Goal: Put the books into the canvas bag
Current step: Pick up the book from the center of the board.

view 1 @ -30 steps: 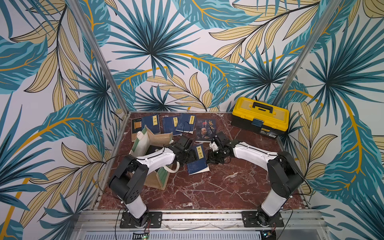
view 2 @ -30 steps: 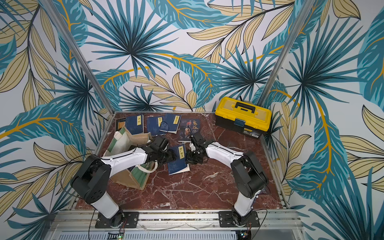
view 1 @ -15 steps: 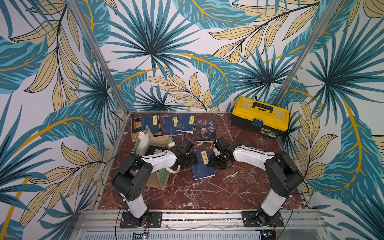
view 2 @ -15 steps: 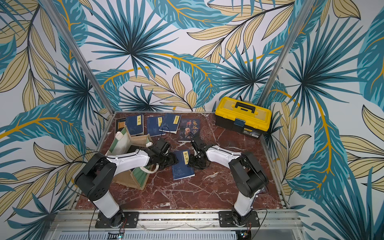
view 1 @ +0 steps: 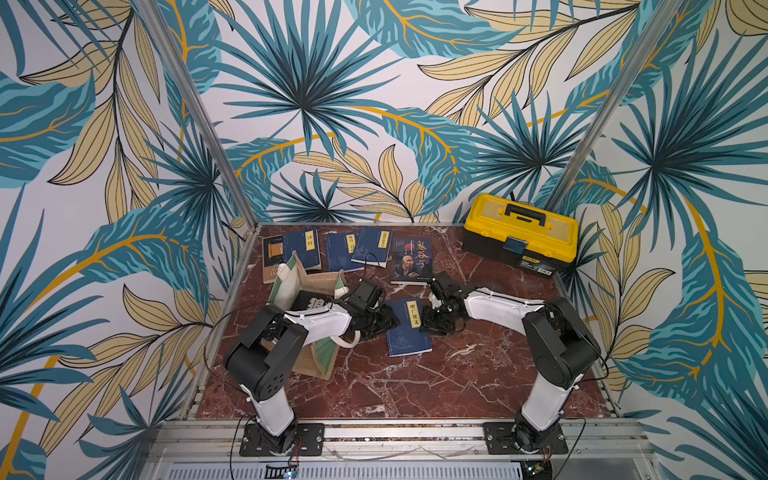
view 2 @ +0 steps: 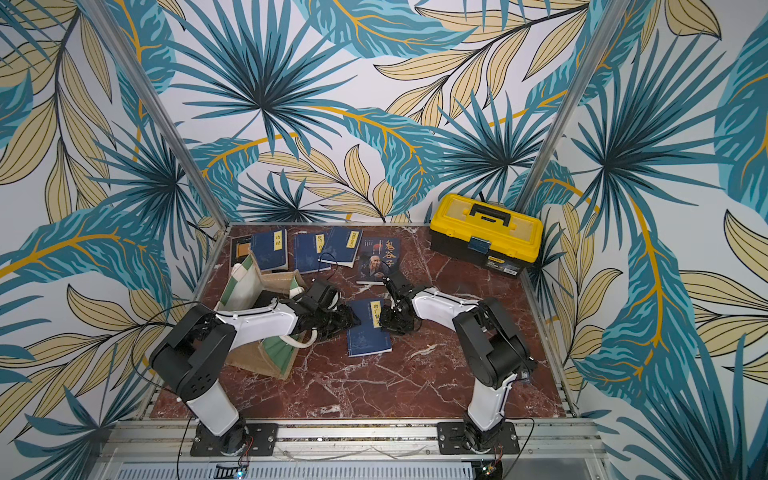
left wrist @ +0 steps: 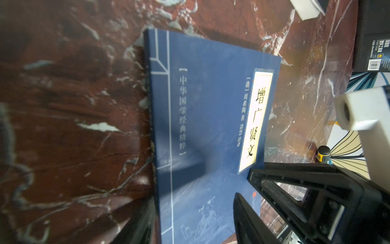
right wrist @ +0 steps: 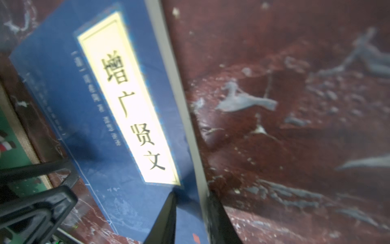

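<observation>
Navy book [view 1: 409, 328] on counter [view 1: 415, 386]: right hand [view 1: 427, 325] narrow, pinching page edge, probably to lift; left hand [view 1: 390, 323] half-open at spine, likely blocking slide.

Navy book [view 1: 405, 336] — open tan bag [view 1: 321, 280] beside

Seven books [view 1: 305, 249]: four navy, counting the navy book [view 1: 409, 332] at mid-frame; one portrait book [view 1: 411, 259]; one brown book [view 1: 271, 266]; one dark book [view 1: 309, 300] inside the one canvas bag [view 1: 286, 286]. One toolbox [view 1: 519, 232]. Two arms [view 1: 320, 322].
</observation>
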`<act>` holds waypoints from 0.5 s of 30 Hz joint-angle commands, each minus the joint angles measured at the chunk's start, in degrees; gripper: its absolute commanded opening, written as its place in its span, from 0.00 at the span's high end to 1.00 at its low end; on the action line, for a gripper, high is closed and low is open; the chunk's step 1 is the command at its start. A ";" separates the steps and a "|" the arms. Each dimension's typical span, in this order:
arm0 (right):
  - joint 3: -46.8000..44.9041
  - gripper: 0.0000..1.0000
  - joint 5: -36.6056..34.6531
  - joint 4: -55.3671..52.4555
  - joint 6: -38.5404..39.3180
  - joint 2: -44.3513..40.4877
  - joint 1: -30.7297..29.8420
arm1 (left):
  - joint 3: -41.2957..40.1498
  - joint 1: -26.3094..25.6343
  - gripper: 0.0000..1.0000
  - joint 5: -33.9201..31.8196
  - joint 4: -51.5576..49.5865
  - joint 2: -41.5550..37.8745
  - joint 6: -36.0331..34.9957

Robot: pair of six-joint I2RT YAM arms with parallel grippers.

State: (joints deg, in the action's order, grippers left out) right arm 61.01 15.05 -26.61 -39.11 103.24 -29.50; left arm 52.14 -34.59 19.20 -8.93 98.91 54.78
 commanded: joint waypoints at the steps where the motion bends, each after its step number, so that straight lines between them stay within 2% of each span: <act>1: -2.48 0.86 3.63 3.33 -0.62 1.74 -1.48 | 0.76 -1.45 0.46 9.09 5.75 -0.45 0.24; 4: -2.72 0.99 3.66 3.01 -0.72 -0.42 -1.27 | 1.03 -1.49 0.47 9.90 5.68 -0.65 0.17; 5: -2.81 1.00 3.84 2.97 -0.92 -1.21 -1.27 | 0.97 -1.53 0.47 10.02 5.67 -0.65 0.24; 10: -2.66 1.00 3.62 1.47 -1.25 -5.78 -1.20 | 0.52 -1.71 0.48 9.94 5.65 -1.37 0.33; 15: -1.03 1.00 1.37 -2.96 0.29 -11.96 -1.19 | -0.45 -1.70 0.42 8.80 5.72 -4.34 0.00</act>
State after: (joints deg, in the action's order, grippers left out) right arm 58.81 14.33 -29.52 -39.83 95.26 -29.30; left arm 52.14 -34.98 22.33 -9.02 98.24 54.89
